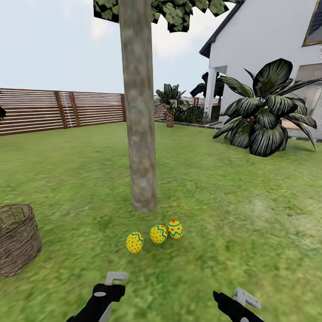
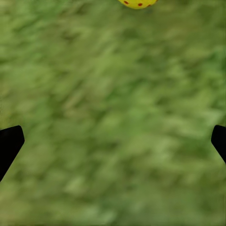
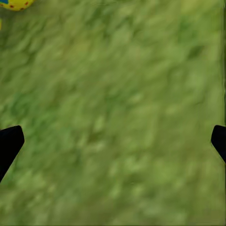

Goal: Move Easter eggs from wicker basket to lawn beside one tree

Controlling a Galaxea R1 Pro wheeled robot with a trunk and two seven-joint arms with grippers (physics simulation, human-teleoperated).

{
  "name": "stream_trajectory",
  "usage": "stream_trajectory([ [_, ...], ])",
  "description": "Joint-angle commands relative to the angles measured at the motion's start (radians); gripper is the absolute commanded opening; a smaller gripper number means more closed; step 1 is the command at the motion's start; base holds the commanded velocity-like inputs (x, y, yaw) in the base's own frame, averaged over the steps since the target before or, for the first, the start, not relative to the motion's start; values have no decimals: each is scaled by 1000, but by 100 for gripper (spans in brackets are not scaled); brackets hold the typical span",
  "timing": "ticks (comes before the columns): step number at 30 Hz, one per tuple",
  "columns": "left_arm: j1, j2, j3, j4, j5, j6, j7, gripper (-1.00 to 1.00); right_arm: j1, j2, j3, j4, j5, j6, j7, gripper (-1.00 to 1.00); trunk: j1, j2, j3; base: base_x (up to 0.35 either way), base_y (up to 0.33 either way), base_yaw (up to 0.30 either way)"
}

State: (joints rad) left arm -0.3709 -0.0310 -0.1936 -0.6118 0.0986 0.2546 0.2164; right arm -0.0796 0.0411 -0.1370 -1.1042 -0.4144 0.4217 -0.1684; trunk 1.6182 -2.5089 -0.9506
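Note:
Three yellow Easter eggs lie on the lawn (image 1: 223,214) just in front of the tree (image 1: 139,134): a left egg (image 1: 134,242), a middle egg (image 1: 158,234) and a right egg (image 1: 175,228). The wicker basket (image 1: 15,239) stands at the left edge, apart from them; its inside is hidden. My left gripper (image 1: 109,286) hovers low near the bottom, short of the eggs, open and empty. My right gripper (image 1: 232,300) is at the bottom right, also open. In the left wrist view one egg (image 2: 137,3) peeks in beyond the black fingertips (image 2: 10,141); another egg (image 3: 16,4) shows in the right wrist view.
A dark broad-leaved plant (image 1: 264,118) grows at the right in front of the white house (image 1: 268,49). A brown slat fence (image 1: 58,109) closes the garden at the back left. Grass stretches around the trunk on all sides.

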Motion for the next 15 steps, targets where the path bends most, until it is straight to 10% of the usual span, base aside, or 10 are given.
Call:
stream_trajectory([
  [1,1,1,-6,8,11,-9,9,100,0,0,0,8,-10,-8,-7,100,-1,0,3,0,0,0],
  [15,3,-1,-4,177,16,-239,9,100,0,-4,7,189,-8,-236,4,100,-7,3,57,0,0,0],
])
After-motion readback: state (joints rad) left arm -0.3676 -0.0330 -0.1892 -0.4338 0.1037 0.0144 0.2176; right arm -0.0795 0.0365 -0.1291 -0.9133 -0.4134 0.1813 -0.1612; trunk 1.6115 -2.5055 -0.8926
